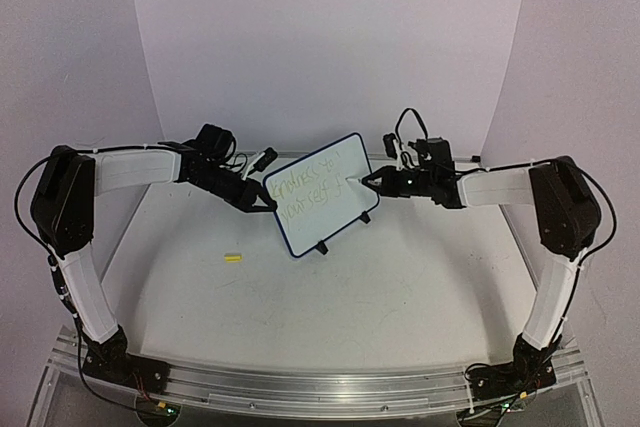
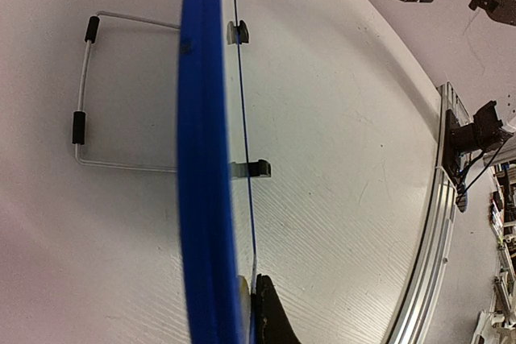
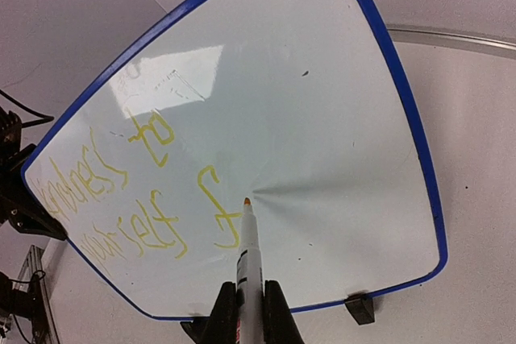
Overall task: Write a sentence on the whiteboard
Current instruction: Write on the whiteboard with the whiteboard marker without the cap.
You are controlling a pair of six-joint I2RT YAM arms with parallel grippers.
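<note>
Tightly, right end effector (image 3: 244, 305) pinching marker (image 3: 249, 247), tip just off whiteboard (image 3: 322, 94)

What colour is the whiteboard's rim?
Blue. The whiteboard rim shows best in the left wrist view, seen edge-on.

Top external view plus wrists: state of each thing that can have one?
whiteboard, propped on its wire stand, partly written
sentence, two faint yellow lines on the board
marker, uncapped, tip just off the board
left hand, shut on the whiteboard's edge
right hand, shut on the marker
yellow piece, lying loose on the table
</note>
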